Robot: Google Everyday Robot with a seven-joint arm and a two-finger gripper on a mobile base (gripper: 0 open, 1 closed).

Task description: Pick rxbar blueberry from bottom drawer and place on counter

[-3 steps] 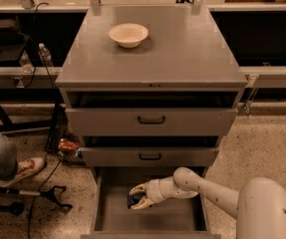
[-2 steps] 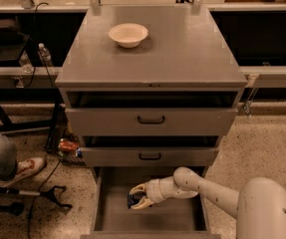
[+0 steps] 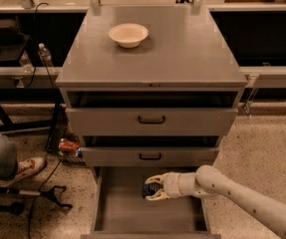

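Observation:
The bottom drawer (image 3: 127, 210) is pulled open below two shallower drawers. My gripper (image 3: 151, 187) reaches into it from the right, its cream arm (image 3: 232, 193) coming from the lower right. Its two fingers stand above and below the rxbar blueberry (image 3: 150, 188), a small dark wrapper, and are shut on it well above the drawer floor. The counter (image 3: 182, 49) is the grey top of the cabinet.
A cream bowl (image 3: 128, 35) sits on the counter's back left. The top drawer (image 3: 151, 119) and middle drawer (image 3: 149, 156) stand slightly open above the gripper. A person's leg and shoe (image 3: 13, 166) are at the left, with a bottle (image 3: 45, 55) behind.

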